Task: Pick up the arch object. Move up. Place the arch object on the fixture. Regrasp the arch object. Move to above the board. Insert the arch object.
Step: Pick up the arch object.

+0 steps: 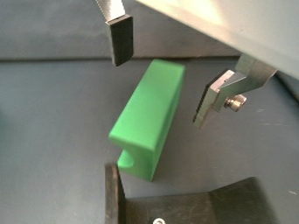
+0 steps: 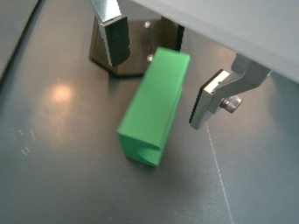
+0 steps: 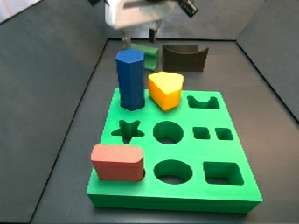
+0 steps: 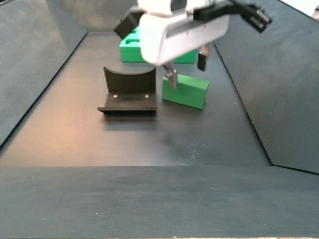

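Overhead, the gripper hangs spread wide, fingers straddling the small green arch-shaped block lying beside the dark notched fixture.

Blue prism – upright, far left of the cluster, the tallest piece in a side view. Yellow block just to its right, shorter, with a flat top and an edge toward the camera. Red block – low, with rounded corners, near left and well apart from the other two. Dark grey floor, matte with a faint sheen, closed in by sloping dark walls left and right.
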